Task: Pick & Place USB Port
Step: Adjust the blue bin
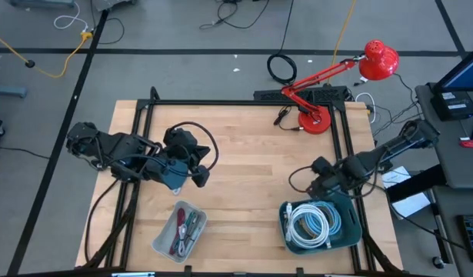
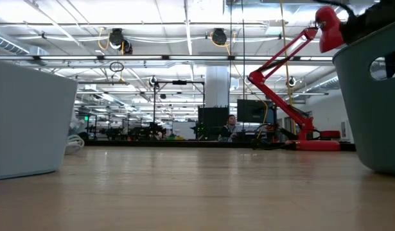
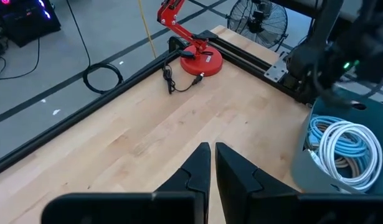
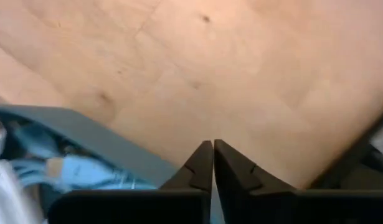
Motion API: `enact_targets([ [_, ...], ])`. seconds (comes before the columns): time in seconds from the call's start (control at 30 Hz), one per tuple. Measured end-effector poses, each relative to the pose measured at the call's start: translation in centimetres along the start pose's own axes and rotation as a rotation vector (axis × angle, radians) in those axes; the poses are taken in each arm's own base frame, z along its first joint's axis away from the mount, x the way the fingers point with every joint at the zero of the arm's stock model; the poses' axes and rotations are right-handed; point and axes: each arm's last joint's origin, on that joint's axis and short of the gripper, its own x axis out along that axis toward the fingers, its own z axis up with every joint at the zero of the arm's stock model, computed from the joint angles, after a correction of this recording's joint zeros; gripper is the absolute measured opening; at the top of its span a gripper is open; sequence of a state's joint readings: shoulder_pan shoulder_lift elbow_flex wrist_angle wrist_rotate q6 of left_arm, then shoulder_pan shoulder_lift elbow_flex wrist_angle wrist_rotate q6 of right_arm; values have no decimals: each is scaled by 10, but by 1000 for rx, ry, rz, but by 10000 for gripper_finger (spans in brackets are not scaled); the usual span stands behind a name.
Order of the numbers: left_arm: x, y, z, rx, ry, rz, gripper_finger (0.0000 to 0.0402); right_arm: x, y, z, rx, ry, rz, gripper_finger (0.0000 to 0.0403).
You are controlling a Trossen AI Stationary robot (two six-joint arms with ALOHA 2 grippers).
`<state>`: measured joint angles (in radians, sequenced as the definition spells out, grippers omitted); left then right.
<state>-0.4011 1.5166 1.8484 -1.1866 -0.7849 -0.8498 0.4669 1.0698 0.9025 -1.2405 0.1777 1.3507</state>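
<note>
The right gripper (image 1: 319, 187), fingers pressed together and empty, hovers at the far rim of the dark bin (image 1: 351, 235), just beside the coiled white and blue cables (image 1: 313, 225). They lie toward the table's front edge from it. The left gripper (image 1: 199, 175), likewise clenched on nothing, waits well apart, nearer the grey tray (image 1: 164, 240). No legible writing.

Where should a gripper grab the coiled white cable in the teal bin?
Judging by the high view, come straight down and pinch one side of the white cable coil; it lies flat in the open-topped teal bin, whose walls block any sideways approach.
</note>
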Motion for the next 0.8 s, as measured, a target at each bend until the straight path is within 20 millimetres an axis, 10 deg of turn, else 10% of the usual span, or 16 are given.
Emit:
enact_targets([
  [0.3,-5,-4,-4,-1,4,-22,26,65,-3,-18,23,156,38,1],
  [0.8,-6,1,-9,11,41,14,26,53,8,-67,94,244,111,0],
])
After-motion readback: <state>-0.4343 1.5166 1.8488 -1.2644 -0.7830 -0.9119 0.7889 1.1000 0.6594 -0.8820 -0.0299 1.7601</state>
